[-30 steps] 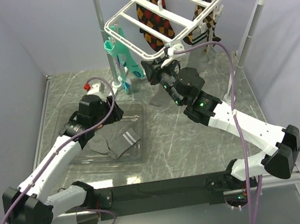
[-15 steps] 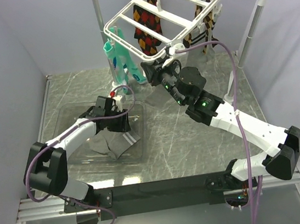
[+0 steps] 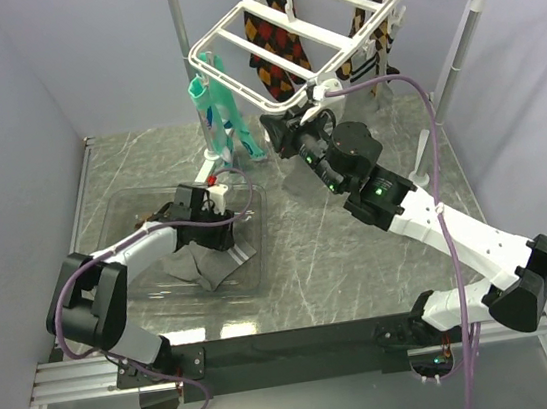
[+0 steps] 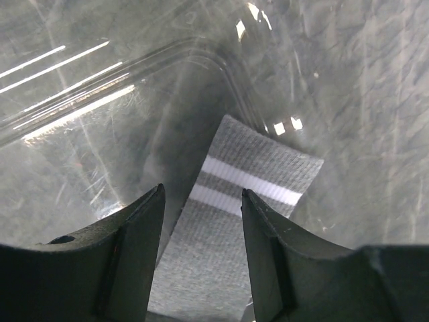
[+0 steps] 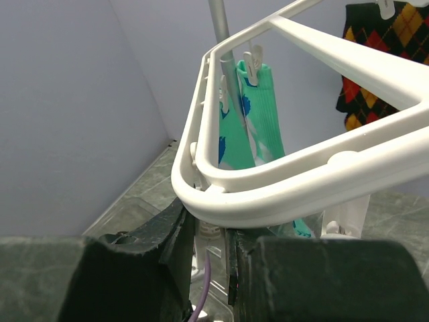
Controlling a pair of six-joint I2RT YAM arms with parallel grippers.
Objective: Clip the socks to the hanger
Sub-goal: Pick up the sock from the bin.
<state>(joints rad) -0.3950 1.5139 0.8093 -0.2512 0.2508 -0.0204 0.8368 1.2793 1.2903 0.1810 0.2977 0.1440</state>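
Left wrist view: the sock [image 4: 249, 176] lies framed between the parted jaws of the left claw [image 4: 201, 196], long axis toward 1 o'clock (cuff farthest); the right claw [image 5: 208, 236] clamps the hanger [image 5: 288, 193].

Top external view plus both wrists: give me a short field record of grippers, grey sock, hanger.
left gripper: open, jaws either side of the grey fabric sock with two white stripes, not closed on it
sock location: lying in the clear plastic tray
right gripper: shut on the white plastic drying hanger, at its near rim
clipped on hanger: teal-and-white socks, dark argyle socks
grey socks on hanger: none visible
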